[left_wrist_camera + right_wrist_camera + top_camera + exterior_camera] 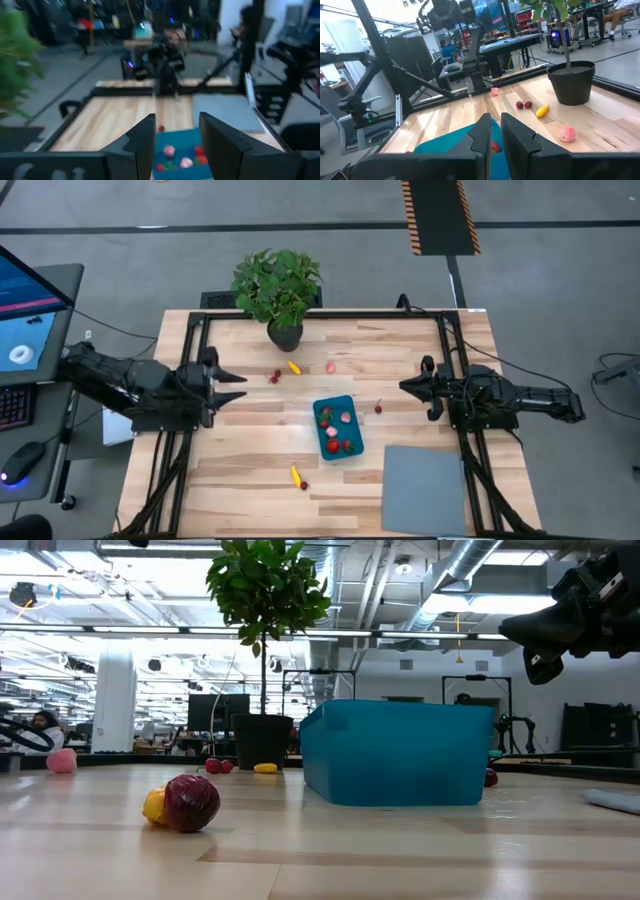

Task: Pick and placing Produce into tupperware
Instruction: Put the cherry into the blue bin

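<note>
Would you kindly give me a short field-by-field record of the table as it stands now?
tub: teal-blue tub mid-table, several red and pink pieces inside
loose produce: yellow piece, dark red piece and pink piece near the plant; red piece right of tub; yellow and red pair at the front
plant: potted plant at the back edge
mat: grey mat at front right
left end effector: open, empty, above the table's left side
right end effector: nearly closed, empty, right of tub
</note>
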You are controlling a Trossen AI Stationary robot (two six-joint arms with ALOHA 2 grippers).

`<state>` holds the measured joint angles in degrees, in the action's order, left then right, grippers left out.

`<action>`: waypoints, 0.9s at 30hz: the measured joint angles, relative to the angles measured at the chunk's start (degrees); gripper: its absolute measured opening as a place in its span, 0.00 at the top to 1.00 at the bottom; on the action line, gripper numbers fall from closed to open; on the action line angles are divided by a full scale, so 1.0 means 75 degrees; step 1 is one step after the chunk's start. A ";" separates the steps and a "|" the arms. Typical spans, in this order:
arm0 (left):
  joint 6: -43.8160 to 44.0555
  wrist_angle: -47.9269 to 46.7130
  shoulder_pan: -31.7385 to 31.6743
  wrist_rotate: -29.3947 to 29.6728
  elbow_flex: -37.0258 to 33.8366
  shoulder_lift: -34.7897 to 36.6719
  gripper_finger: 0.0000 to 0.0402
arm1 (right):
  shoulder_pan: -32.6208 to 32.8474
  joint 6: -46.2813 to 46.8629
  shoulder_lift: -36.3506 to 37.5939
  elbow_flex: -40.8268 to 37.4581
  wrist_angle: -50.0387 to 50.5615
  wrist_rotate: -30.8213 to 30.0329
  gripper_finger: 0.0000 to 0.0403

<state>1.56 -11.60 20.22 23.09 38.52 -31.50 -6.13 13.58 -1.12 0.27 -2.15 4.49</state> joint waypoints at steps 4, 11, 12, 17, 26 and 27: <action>0.0097 0.0872 0.0123 0.0530 -0.1276 0.1062 0.65 | 0.0000 0.0065 -0.0001 -0.0002 -0.0153 0.0000 0.84; 0.0292 0.1922 0.0155 0.0493 -0.2814 0.2301 0.65 | 0.0000 0.1135 0.0002 -0.0002 -0.0954 -0.0033 0.84; 0.0350 0.1994 0.0154 0.0507 -0.2944 0.2423 0.65 | 0.0000 0.1137 -0.0001 -0.0002 -0.0975 -0.0110 0.84; 0.0485 0.2151 0.0155 0.0501 -0.3473 0.2775 0.65 | -0.0003 0.0803 0.0002 -0.0002 -0.1144 -0.0451 0.84; 0.0461 0.2720 0.0153 0.0565 -0.4485 0.3313 0.65 | 0.0000 0.0138 -0.0001 -0.0002 -0.0970 -0.1414 0.84; 0.0458 0.2824 0.0153 0.0562 -0.4590 0.3392 0.65 | 0.0000 0.0070 -0.0001 -0.0002 -0.0966 -0.1435 0.84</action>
<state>4.99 9.58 21.37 27.31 4.10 -6.07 -6.13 14.10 -1.13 0.25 -9.40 -6.27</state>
